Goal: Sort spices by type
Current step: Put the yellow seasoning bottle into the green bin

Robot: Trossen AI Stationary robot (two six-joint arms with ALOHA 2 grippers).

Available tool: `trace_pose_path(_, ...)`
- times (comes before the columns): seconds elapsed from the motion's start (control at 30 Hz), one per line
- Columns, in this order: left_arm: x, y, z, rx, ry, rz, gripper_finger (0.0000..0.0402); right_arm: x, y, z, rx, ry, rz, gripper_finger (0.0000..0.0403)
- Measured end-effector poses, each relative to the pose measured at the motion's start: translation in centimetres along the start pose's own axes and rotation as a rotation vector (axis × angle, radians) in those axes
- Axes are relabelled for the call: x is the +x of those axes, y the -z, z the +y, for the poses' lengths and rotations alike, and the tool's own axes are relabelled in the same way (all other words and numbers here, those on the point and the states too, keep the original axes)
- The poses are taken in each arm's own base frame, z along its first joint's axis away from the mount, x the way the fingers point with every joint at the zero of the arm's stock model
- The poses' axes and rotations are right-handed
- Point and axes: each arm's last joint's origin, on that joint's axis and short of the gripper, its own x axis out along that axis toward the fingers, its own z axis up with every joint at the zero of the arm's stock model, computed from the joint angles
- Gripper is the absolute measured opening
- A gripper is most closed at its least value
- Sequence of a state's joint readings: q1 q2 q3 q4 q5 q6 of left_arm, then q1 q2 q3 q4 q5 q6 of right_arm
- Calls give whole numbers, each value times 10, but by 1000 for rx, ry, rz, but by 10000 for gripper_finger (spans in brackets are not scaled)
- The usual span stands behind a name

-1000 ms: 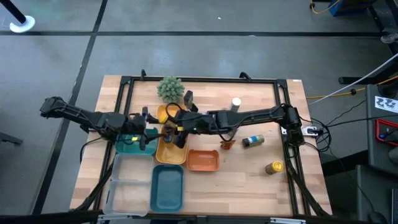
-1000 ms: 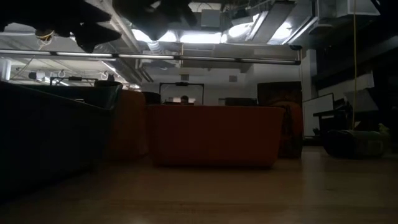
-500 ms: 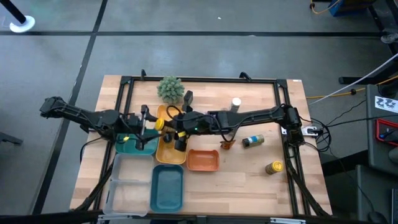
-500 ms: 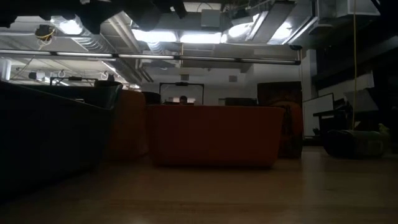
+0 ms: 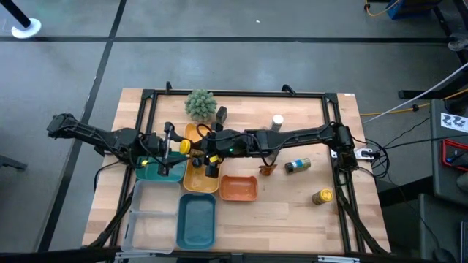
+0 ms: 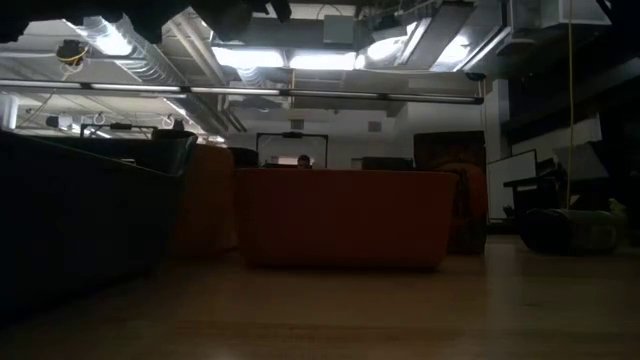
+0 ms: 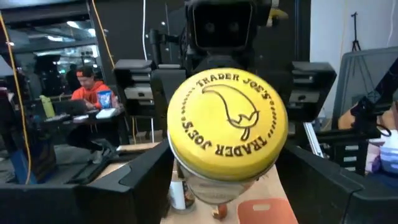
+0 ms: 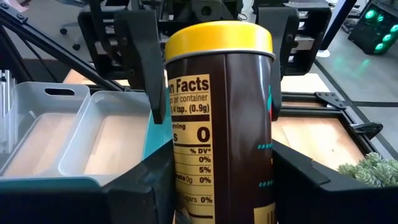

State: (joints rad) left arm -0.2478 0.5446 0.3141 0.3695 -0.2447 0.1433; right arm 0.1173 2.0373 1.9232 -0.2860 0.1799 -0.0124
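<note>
Jar: a brown spice jar with a yellow cap (image 5: pixel 186 145) is held in the air between the two grippers, above the far end of the yellow tray (image 5: pixel 199 181). Its cap points towards the left arm.

Right gripper (image 5: pixel 194 149): reaches in from the right side of the table. It is partly closed and clamps the jar's body between its fingers.

Left gripper (image 5: pixel 178 147): its jaws are spread wide. The fingers (image 8: pixel 144 56) stand on either side of the jar's cap end, very close to it. Whether they press on it cannot be made out.

Change, left gripper: a second ago it sat lower in the high view, over the small teal tray (image 5: pixel 150 173), and short of the cap. It has since come up level with the jar and now straddles it. Its spread is unchanged.

Change, right gripper: it has shifted only slightly and keeps its grip.

Change, low view: the dark arm shapes that hung at the top a second ago have mostly drawn out of sight.

Other spices: the white-capped jar (image 5: pixel 278 120), the lying bottle (image 5: pixel 297 166), the brown packet (image 5: pixel 268 169) and the yellow-topped jar (image 5: pixel 322 196) lie where they did, on the right half of the table.
</note>
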Motion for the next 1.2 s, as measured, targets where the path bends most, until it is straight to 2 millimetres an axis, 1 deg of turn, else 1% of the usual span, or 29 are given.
trace_pose_path(0.17, 0, -5, 1, 20, -8, -51, 260, 0, 0, 0, 0, 0, -1, 196)
trace_pose_path(0.4, 2, -5, -1, 38, 38, -66, 260, 0, -1, 1, -4, -8, -7, 196)
trace_pose_path(0.57, 5, -4, -2, 59, 41, -65, 260, 0, -5, 0, -14, -6, -55, 197)
trace_pose_path(0.77, 5, -5, -2, 56, 40, -77, 259, 0, -6, 0, -16, -6, -60, 197)
trace_pose_path(0.9, 5, -7, -2, 78, 33, -101, 238, 0, -6, 0, -19, -7, -60, 197)
trace_pose_path(1.1, 5, -8, -2, 81, 30, -105, 180, 0, -6, 1, -23, -8, -63, 197)
trace_pose_path(1.2, 5, -8, -2, 75, 29, -105, 177, 0, -6, 0, -22, -7, -62, 198)
